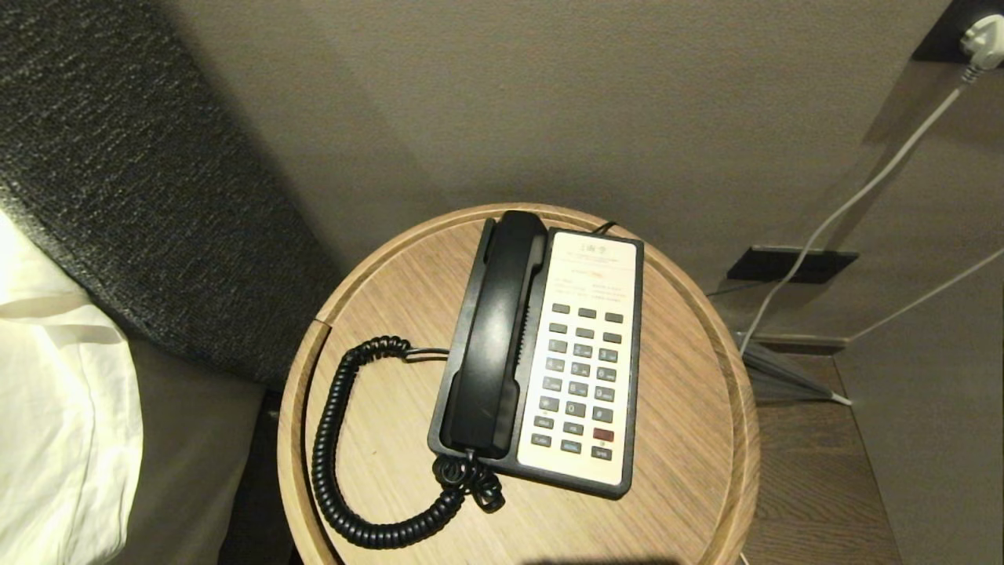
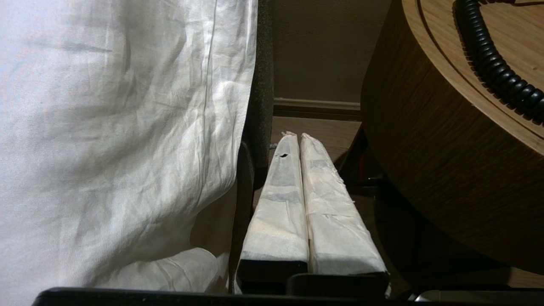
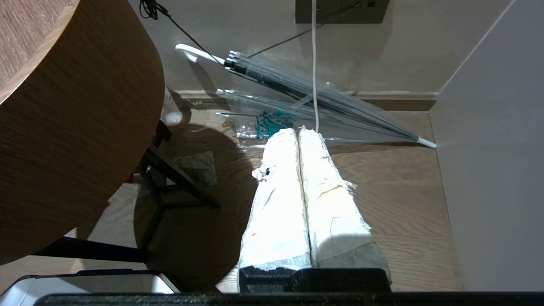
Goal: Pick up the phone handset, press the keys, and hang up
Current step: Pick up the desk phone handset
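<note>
Wood grain runs across the round bedside table (image 1: 674, 439), a light oak top with a raised rim all the way round. On it sits the phone base (image 1: 620, 259), black-edged with a white faceplate, set towards the back of the table and turned slightly askew. The phone handset (image 1: 498, 329) lies in its cradle along the left side of the base, and its coiled cord (image 1: 329, 447) loops out over the wood to the left and curls back to the handset's near end. The keys (image 1: 580, 377) fill the lower part of the faceplate in rows of three, with one red button at the lower right.

Behind the table is a plain beige wall. To the left a dark, coarse-woven headboard (image 1: 118, 173) slants down beside white bedding (image 1: 55, 408). On the right a white cable (image 1: 847, 204) drops from a plug (image 1: 984, 39) high on the wall, and a clear folded umbrella (image 3: 318, 102) lies on the wooden floor against the skirting.

Neither arm reaches the tabletop. The left gripper (image 2: 301, 138) hangs low between the bedding and the table's side, its white-wrapped fingers pressed together around nothing. The right gripper (image 3: 298, 132) hangs over the floor beside the table, fingers likewise closed and empty.
</note>
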